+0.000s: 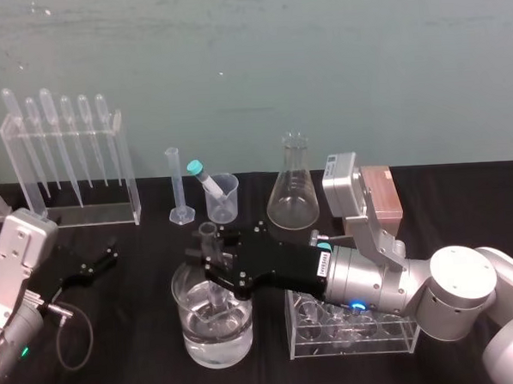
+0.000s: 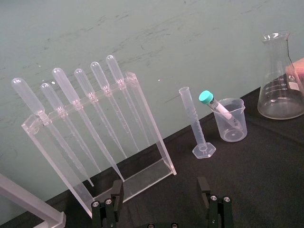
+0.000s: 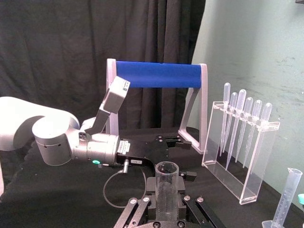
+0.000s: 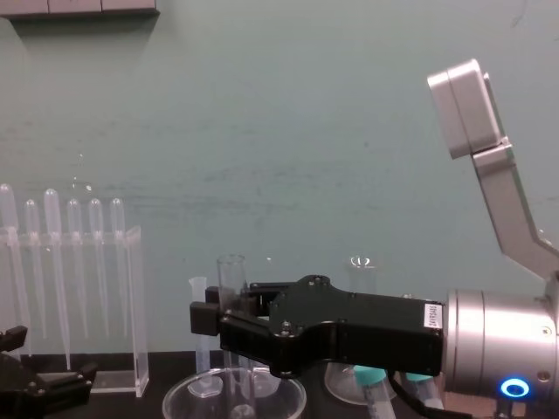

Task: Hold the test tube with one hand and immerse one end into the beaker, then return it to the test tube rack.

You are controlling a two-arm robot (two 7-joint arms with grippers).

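The beaker (image 1: pixel 214 332) holds clear liquid. The test tube (image 1: pixel 209 236), clear, uncapped and upright, stands in it, clamped by the right gripper (image 1: pixel 207 263). The depth of its lower end is hard to make out. A small beaker (image 1: pixel 225 200) holds a teal-capped tube (image 1: pixel 201 176). The arm partly hides the rack (image 1: pixel 384 198). The left gripper (image 2: pixel 160 202), spread wide, sits at the counter's (image 1: pixel 128 362) left.

The tall, slim clear glass test tube (image 1: pixel 208 234) is smooth and glossy, like the wide clear glass beaker (image 1: pixel 192 340). The right gripper (image 1: pixel 207 262), closed on the tube, looks like matt black plastic, and its arm is satin silver metal. The low clear acrylic test tube rack (image 1: pixel 382 196) looks glossy. Matt black cloth (image 1: pixel 119 354) covers the bench. At its far left edge, the clear acrylic pipette stand (image 1: pixel 68 217) shines.
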